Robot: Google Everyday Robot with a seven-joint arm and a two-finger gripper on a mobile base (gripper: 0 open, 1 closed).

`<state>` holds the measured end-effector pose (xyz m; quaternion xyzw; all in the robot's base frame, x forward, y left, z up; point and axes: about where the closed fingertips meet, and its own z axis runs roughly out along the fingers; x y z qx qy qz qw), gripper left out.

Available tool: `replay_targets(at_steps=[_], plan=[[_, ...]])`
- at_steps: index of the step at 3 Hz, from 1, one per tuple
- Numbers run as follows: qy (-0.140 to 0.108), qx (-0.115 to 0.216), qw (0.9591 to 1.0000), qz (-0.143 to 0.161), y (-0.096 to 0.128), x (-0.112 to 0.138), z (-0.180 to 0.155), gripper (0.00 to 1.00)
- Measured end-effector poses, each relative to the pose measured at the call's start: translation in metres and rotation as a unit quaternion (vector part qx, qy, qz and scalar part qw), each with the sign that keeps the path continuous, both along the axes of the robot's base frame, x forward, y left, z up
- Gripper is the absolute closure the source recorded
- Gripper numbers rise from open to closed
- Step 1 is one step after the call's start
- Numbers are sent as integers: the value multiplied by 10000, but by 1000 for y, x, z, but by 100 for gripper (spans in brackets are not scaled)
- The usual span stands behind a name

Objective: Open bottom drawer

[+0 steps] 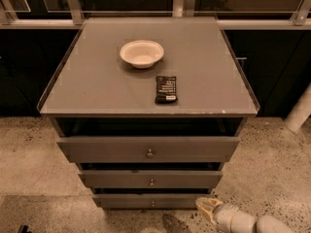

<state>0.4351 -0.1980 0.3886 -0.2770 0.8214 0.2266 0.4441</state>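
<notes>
The bottom drawer [126, 201] is the lowest, narrowest grey front of the three in the cabinet, with a small round metal knob [152, 203] at its centre. It sits set back under the two drawers above. My gripper [206, 209] comes in from the lower right on a grey arm, low near the floor. It is beside the right end of the bottom drawer, to the right of the knob and apart from it.
The middle drawer [150, 179] and the top drawer [148, 149] are above. On the cabinet top [97, 81] stand a white bowl [141, 53] and a black snack bar [166, 89]. Speckled floor lies around; a white post [299, 110] stands at right.
</notes>
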Motion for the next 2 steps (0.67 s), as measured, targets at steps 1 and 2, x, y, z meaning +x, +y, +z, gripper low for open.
replay_targets(at_steps=[1,2], plan=[[149,11,9998,-153,-3,-1,-15,100],[238,76,9997,-10,4,9,-47,100]])
